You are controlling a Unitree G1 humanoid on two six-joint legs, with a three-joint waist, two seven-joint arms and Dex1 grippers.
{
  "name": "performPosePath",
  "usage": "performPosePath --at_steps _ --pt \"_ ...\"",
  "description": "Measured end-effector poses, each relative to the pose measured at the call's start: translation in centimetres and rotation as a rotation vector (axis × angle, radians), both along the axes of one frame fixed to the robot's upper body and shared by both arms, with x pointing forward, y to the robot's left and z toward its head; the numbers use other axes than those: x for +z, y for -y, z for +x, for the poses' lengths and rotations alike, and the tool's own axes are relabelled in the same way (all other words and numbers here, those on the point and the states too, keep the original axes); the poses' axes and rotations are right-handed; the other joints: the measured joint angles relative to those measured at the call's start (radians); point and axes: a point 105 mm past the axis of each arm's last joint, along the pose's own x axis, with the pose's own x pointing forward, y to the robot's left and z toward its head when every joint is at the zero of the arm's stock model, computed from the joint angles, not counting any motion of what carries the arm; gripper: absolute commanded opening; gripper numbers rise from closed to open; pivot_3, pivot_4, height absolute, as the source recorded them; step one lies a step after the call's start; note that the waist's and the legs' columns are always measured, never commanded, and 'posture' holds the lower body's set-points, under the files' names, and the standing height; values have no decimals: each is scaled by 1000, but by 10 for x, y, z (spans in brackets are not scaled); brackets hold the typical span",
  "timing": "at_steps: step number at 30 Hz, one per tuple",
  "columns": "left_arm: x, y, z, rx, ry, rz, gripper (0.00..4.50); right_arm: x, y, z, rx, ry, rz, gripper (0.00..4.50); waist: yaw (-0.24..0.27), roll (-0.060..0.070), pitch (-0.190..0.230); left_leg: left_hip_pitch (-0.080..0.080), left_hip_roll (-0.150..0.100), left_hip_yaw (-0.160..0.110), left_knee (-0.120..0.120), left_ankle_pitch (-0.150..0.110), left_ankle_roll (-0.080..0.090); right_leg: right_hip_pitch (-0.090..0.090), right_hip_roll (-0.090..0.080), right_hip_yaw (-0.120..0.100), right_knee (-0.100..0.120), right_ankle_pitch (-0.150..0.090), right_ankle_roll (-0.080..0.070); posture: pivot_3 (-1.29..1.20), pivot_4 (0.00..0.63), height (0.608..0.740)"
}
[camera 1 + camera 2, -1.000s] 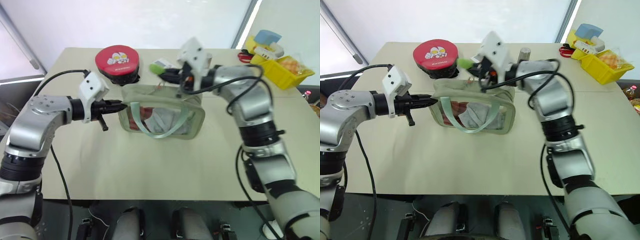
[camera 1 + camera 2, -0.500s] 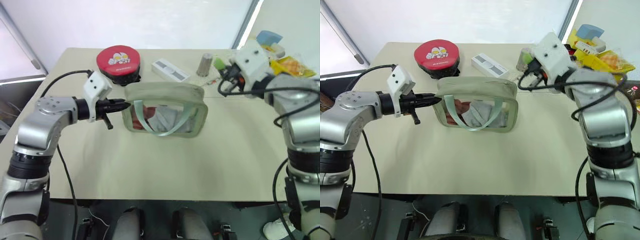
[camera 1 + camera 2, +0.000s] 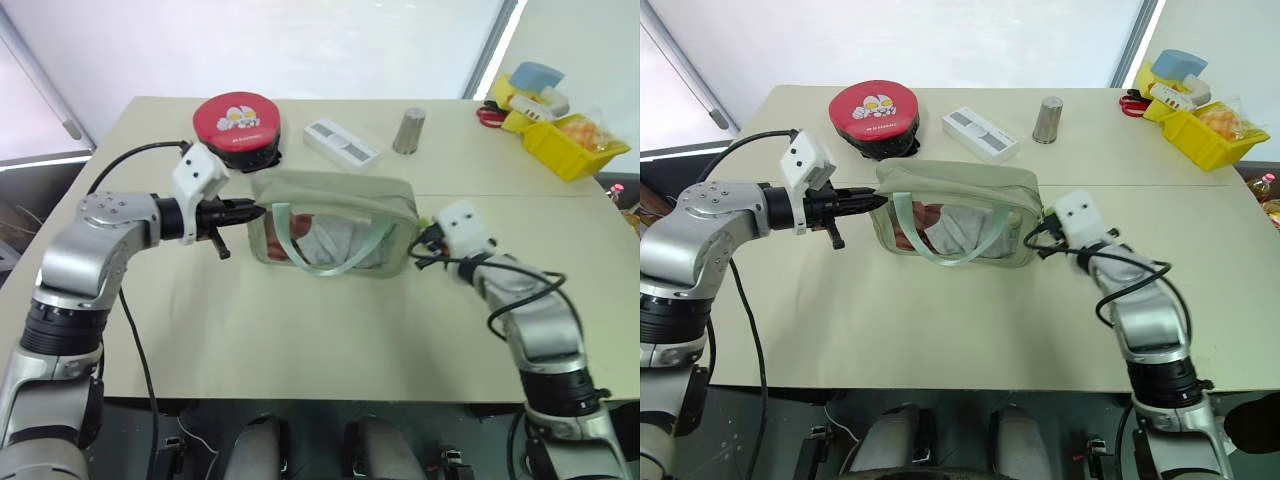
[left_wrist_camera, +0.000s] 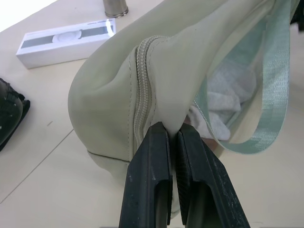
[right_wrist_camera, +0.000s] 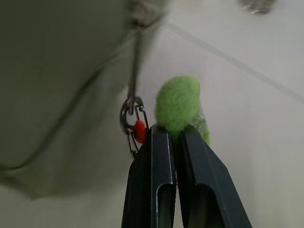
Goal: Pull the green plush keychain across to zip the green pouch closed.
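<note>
Now, line by line:

Green pouch: the soft sage-green rectangular zip pouch (image 3: 958,212) with a clear plastic window lies in the middle of the beige bench (image 3: 940,330); its pale mint loop strap (image 3: 960,238) hangs across the window, and folded pale cloth with something red shows inside.

Zipper: in the left wrist view the teeth of the pouch's zip (image 4: 140,102) run closed up the seam at that end.

Left gripper: the left gripper (image 4: 172,130) has its black fingers pressed together, pinching a fold of the pouch's fabric at the pouch's left end.

Green plush keychain: the small fuzzy lime-green plush keychain (image 5: 176,104) sits at the pouch's right end, just off its corner; a small metal clasp (image 5: 131,118) with a red bead hangs beside it on a thin link leading up to the pouch.

Right gripper: the right gripper (image 5: 174,132) is closed, nipping the lower part of the plush keychain between its fingertips.

Red-topped case: a round black case with a red lid (image 3: 876,110) stands behind the pouch toward the left; the lid bears a cartoon face and a line of writing too small to read.

White box: a flat white rectangular box (image 3: 980,134) with a grey stripe lies behind the pouch; no text is legible.

Metal cylinder: a small grey metal cylinder (image 3: 1047,120) stands upright beyond the box.

Yellow bin: a yellow plastic bin (image 3: 1196,135) of mixed items sits at the far right.
</note>
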Motion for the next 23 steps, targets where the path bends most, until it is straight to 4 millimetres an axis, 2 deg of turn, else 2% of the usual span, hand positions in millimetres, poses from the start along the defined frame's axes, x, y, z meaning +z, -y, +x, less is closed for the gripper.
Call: performPosePath --at_steps 4,7,10,13,14,17,19,23 --pt "0 0 -1 -1 -2 1 0 -3 6 0 31 23 -60 71 -1 -1 0 1 0 -2 0 0 0 2 0 0 -1 0 0 0 150 740" --pt "-1 0 -2 -2 1 3 0 1 10 2 65 14 -51 1082 -1 0 0 1 0 -3 0 0 0 2 0 0 -1 0 0 0 150 740" --pt "-1 0 -3 0 -10 -6 1069 22 22 5 111 16 -24 2503 -1 0 0 0 -1 -4 0 0 0 2 0 0 -1 0 0 0 150 740" --pt "-4 1 -5 -18 -60 -35 2574 59 34 5 194 38 -22 4101 -1 0 1 0 -1 -4 0 0 0 2 0 0 -1 0 0 0 150 740" --pt "-3 1 -7 -30 -80 -56 3074 73 37 1 244 21 -18 4500 -1 1 1 0 -1 -4 0 0 0 1 0 0 -1 0 0 0 150 740" --pt "8 -13 -12 -20 -115 -98 4473 109 38 -16 377 -12 44 4500 -4 1 2 0 0 -6 -1 -1 2 1 1 -1 -2 0 0 0 150 740" --pt "21 -28 -14 14 -114 -113 4473 125 26 -30 490 -52 102 4500 -9 1 2 0 1 -6 -1 -2 4 1 1 -1 -1 0 0 0 150 740" --pt "36 -59 -14 97 -92 -49 4473 154 -1 -45 647 -68 187 4500 -10 2 2 1 1 -6 -2 -2 4 1 1 0 -1 0 0 0 150 740"
